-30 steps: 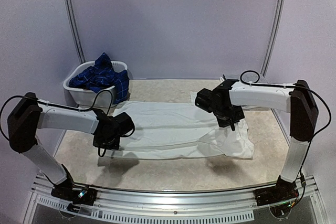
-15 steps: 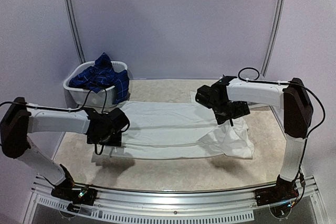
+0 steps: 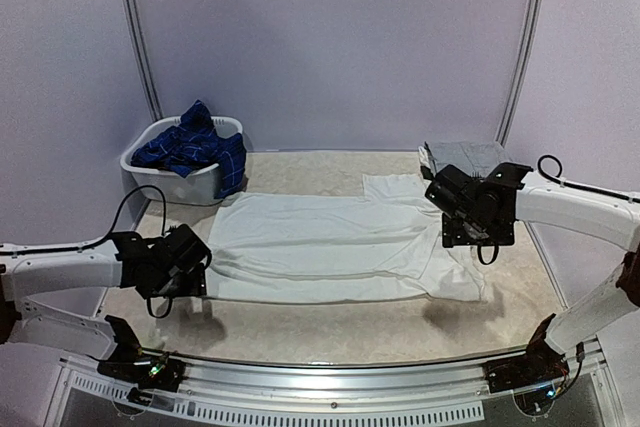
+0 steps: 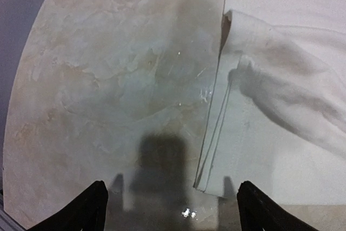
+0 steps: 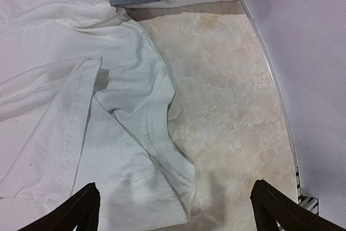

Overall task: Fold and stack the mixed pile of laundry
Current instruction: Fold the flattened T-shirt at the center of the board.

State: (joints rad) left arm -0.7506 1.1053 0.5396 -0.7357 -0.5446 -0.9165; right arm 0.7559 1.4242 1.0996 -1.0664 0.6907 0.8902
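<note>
Beige table (image 3: 330,332) bears the white garment (image 3: 320,242), spread flat between both arms; navy plaid shirt (image 3: 190,147) fills the basket (image 3: 158,185) at far left. Left gripper (image 4: 170,209) and right gripper (image 5: 175,209) hang spread and empty. Risk: pinching one layer at the rumpled collar end would skew the fold.

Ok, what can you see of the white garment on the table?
The white garment is thin, soft cloth spread lengthwise on the table, nearly flat, with creases and a rumpled right end where a banded curved opening shows. Its left end is a straight stitched hem. The left gripper and right gripper hover open at its ends, neither holding it.
</note>
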